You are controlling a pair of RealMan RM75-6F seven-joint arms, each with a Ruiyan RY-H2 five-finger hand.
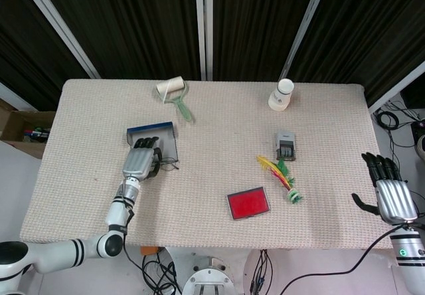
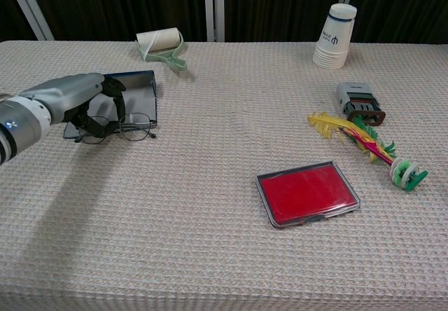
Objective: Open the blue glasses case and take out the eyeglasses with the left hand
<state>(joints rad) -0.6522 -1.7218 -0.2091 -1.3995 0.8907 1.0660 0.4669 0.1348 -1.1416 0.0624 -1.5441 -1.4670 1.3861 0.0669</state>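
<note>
The blue glasses case (image 1: 158, 137) (image 2: 138, 94) lies open on the left part of the table. The thin-framed eyeglasses (image 2: 135, 125) (image 1: 170, 163) lie at its front edge, half on the cloth. My left hand (image 1: 140, 161) (image 2: 67, 98) is lowered onto their left lens, fingers and thumb curled around the frame, pinching it. That lens is mostly hidden under the fingers. My right hand (image 1: 389, 193) hangs beyond the table's right front corner with fingers spread and nothing in it; the chest view does not show it.
A lint roller (image 2: 162, 46) lies behind the case. At the back right stands a stack of paper cups (image 2: 334, 36). A grey stapler-like box (image 2: 359, 99), a feathered shuttlecock toy (image 2: 369, 148) and a red flat case (image 2: 307, 192) lie on the right half.
</note>
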